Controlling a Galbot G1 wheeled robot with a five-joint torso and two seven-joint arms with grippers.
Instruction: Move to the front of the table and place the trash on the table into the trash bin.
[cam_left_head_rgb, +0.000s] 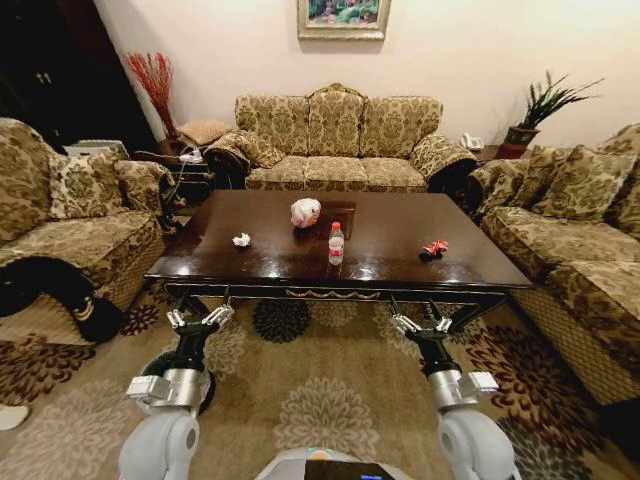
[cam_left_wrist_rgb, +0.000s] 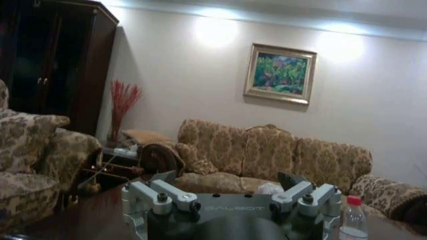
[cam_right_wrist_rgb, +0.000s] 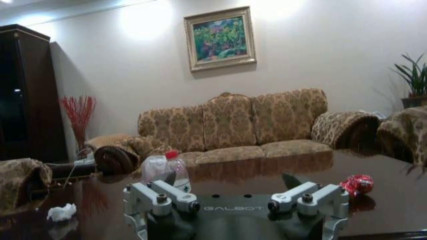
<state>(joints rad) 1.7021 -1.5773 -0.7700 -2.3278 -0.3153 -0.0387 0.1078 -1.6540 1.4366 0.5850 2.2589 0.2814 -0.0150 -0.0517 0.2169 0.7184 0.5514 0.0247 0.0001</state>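
Trash lies spread on the table (cam_left_head_rgb: 400, 262) ahead of us. Nearest, our left gripper (cam_left_head_rgb: 200, 320) and right gripper (cam_left_head_rgb: 421, 325) hover higher than the tabletop just short of the table's front edge, both with fingers spread wide and holding nothing. Beyond them on the glossy top stand the small red-capped bottle (cam_left_head_rgb: 336, 243) near the middle, the white paper wad (cam_left_head_rgb: 241, 239) to its left and the red wrapper (cam_left_head_rgb: 435, 247) to its right. Farther back sits the pinkish-white lump (cam_left_head_rgb: 305, 211). A patterned sofa (cam_left_head_rgb: 340, 140) stands behind the table.
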